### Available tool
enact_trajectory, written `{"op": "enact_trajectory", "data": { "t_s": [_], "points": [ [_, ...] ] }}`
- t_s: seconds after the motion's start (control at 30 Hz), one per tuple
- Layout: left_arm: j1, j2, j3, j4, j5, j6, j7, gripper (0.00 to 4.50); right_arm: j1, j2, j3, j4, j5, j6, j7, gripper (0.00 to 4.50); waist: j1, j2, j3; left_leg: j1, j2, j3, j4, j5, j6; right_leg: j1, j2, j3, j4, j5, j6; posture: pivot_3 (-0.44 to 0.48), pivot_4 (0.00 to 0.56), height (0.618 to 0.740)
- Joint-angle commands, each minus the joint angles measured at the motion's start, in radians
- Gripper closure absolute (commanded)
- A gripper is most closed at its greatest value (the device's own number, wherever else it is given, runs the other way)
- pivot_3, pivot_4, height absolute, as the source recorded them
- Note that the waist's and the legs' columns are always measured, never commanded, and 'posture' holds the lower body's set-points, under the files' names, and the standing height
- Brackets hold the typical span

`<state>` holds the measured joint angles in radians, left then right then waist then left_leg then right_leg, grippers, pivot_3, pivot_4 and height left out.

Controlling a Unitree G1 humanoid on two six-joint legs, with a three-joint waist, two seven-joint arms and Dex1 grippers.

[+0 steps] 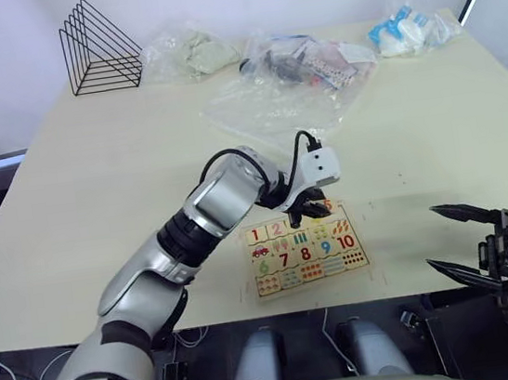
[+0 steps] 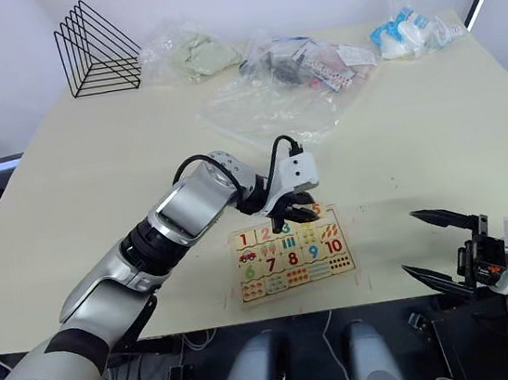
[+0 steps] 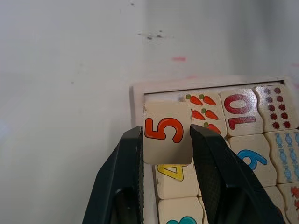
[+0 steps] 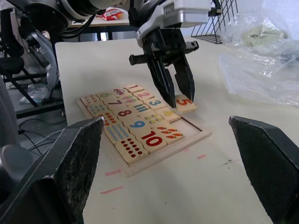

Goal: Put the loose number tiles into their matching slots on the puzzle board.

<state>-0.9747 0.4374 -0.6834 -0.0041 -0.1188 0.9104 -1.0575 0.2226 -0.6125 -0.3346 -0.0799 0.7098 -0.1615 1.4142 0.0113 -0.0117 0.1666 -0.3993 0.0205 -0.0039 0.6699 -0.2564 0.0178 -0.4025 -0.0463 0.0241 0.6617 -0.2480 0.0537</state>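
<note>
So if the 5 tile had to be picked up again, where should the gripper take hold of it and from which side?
Grip the 5 tile by its two opposite side edges, coming down from above, much as the left gripper holds it now. It's a thin flat square at the end slot of the puzzle board, with the 4 tile close beside it, so only the free edges likely offer room.

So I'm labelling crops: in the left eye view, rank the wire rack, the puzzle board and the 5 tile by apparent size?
1. Puzzle board, nearer the camera.
2. Wire rack, looking close to it, so unsure.
3. 5 tile, clearly smallest.
</note>
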Motion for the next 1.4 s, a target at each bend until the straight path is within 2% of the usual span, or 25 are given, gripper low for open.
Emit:
{"op": "enact_trajectory", "data": {
  "t_s": [0.03, 0.57, 1.4],
  "points": [
    [-0.028, -0.012, -0.01, -0.005, 0.012, 0.014, -0.014, 3.5, 0.006, 0.002, -0.026, -0.033, 0.007, -0.012, -0.008, 0.0, 0.0, 0.0, 0.0, 0.0, 0.0, 0.0, 0.0, 0.0, 0.0, 0.0, 0.0, 0.0, 0.0, 0.0, 0.0, 0.0, 0.15, 0.74],
    [-0.05, -0.066, -0.026, 0.057, 0.043, 0.014, -0.015, 3.5, 0.001, 0.01, -0.029, -0.015, 0.003, -0.023, -0.008, 0.0, 0.0, 0.0, 0.0, 0.0, 0.0, 0.0, 0.0, 0.0, 0.0, 0.0, 0.0, 0.0, 0.0, 0.0, 0.0, 0.0, 0.15, 0.74],
    [-0.029, -0.078, -0.028, 0.06, 0.065, -0.009, -0.016, 3.5, 0.003, 0.017, -0.026, -0.026, -0.009, -0.035, -0.037, 0.0, 0.0, 0.0, 0.0, 0.0, 0.0, 0.0, 0.0, 0.0, 0.0, 0.0, 0.0, 0.0, 0.0, 0.0, 0.0, 0.0, 0.15, 0.74]
  ]
}}
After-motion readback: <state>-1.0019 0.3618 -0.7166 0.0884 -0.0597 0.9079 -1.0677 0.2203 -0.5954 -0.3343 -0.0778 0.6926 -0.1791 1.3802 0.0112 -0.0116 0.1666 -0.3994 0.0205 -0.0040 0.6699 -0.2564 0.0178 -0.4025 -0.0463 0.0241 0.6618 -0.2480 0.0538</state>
